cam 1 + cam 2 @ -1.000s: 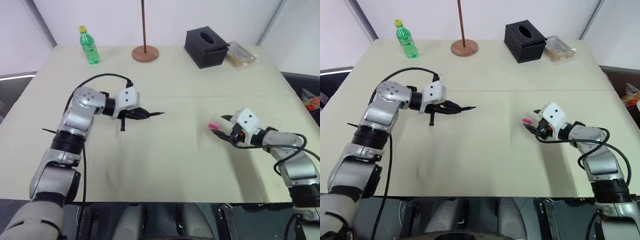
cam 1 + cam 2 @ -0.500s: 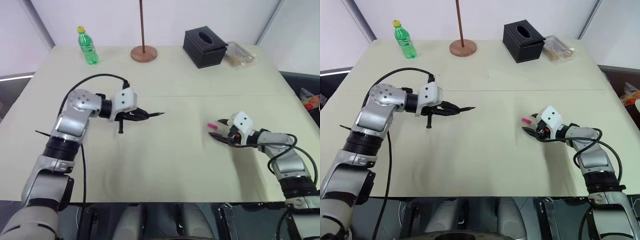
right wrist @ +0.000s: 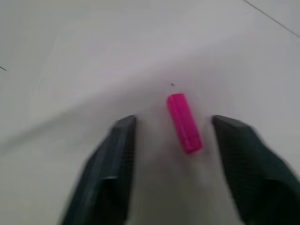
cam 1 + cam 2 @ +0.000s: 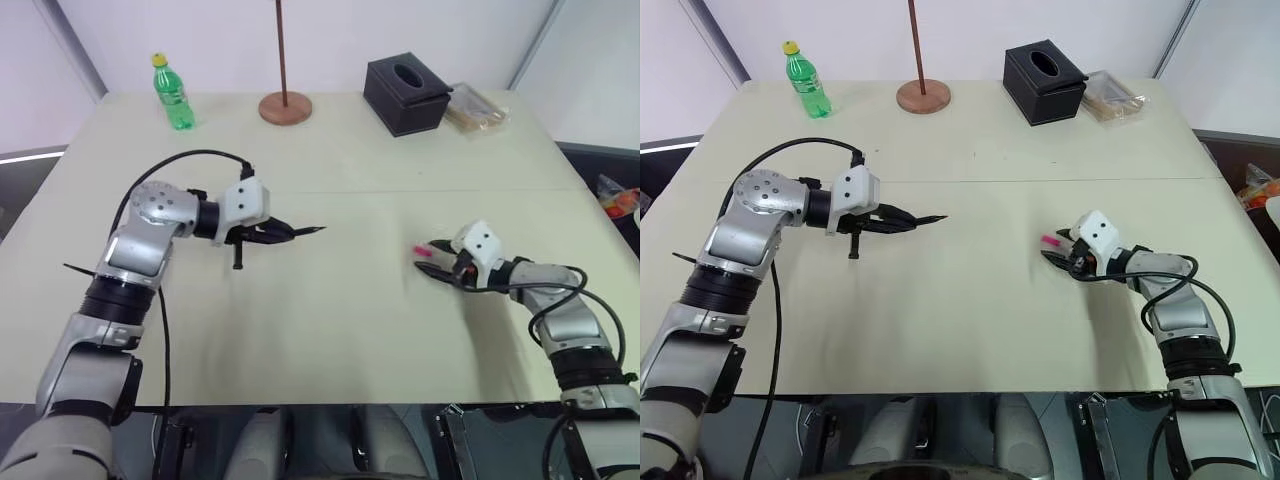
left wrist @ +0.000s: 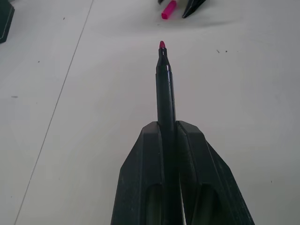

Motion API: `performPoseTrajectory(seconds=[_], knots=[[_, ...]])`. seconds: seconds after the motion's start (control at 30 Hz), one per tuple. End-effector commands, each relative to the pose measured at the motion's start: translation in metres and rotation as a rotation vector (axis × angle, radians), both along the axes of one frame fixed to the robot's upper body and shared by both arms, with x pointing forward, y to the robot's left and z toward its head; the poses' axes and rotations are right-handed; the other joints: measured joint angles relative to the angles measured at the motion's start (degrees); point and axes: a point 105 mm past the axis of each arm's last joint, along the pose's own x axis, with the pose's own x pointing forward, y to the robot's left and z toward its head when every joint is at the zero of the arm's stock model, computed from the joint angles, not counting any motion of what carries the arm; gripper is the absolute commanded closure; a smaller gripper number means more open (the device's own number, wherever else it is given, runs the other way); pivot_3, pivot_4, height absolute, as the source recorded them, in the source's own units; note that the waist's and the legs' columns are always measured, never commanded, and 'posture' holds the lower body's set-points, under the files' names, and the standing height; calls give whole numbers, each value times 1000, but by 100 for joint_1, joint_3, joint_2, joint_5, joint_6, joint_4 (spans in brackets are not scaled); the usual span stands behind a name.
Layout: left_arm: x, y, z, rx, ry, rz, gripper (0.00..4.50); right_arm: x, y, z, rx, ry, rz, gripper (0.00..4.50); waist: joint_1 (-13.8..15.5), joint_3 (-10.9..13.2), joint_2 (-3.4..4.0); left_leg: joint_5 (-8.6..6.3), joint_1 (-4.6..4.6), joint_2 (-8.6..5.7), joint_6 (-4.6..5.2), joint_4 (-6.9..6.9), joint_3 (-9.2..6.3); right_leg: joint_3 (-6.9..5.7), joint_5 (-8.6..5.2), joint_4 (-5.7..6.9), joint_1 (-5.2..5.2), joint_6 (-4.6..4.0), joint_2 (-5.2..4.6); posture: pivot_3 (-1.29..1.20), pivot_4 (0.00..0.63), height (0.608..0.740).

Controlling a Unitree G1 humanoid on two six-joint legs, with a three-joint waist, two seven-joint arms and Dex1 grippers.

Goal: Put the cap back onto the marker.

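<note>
Pale table (image 4: 330, 340) under white walls, green bottle (image 4: 173, 80) far left, black tissue box (image 4: 409, 93) far right | my left gripper (image 5: 176, 136) is clamped on the marker (image 5: 164, 89), pink tip pointing right | my right gripper (image 3: 173, 140) is parted, the cap (image 3: 184, 123) lying on the table between its fingers, untouched

bright even overhead light, soft shadows, right wrist view blurred, head views sharp
</note>
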Motion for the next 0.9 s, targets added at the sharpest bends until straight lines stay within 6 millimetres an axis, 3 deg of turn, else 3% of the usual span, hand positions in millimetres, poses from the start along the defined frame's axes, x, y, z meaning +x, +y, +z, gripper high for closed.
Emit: performPoseTrajectory(seconds=[0.03, 0.07, 0.33, 0.5, 0.63, 0.9], knots=[[-2, 1, 12, -14, -51, -5, 4500, 2, 0, -2, 10, 22, -10, 4049, 7, 0, 0, 0, 0, 0, 0, 0, 0, 0, 0, 0, 1, 0, 0, 0, 150, 740], [-2, 1, 12, -14, -52, -4, 4500, 3, 0, -2, 11, 24, -9, 4440, 7, 0, 0, 0, 0, 0, 0, 1, 0, 0, 0, 0, 1, 0, 0, 0, 150, 740], [-1, -1, 12, -22, -50, -2, 4500, -1, 3, 4, -8, 8, 7, 4440, 10, 0, 0, 0, 0, 0, 0, 1, 0, 0, 0, 1, 0, 0, -1, 0, 150, 740], [2, -8, 9, -16, -53, -45, 4500, -15, 20, 28, -92, -91, 70, 4440, 32, 1, 2, 0, -4, 1, 0, -1, -1, 0, 0, 0, -4, 0, -2, 0, 150, 740], [5, -24, 5, -2, -74, -155, 4500, -32, 45, 63, -210, -218, 154, 4440, 52, 2, 5, 0, -5, -3, 0, 1, -1, -1, 0, 0, -4, 0, -4, 0, 150, 740], [14, -50, 2, 64, -142, -303, 4500, -47, 79, 95, -261, -287, 235, 4440, 38, 1, 3, 0, -8, -8, 0, 1, -1, -4, 0, -5, -5, 0, -1, 0, 150, 740]])
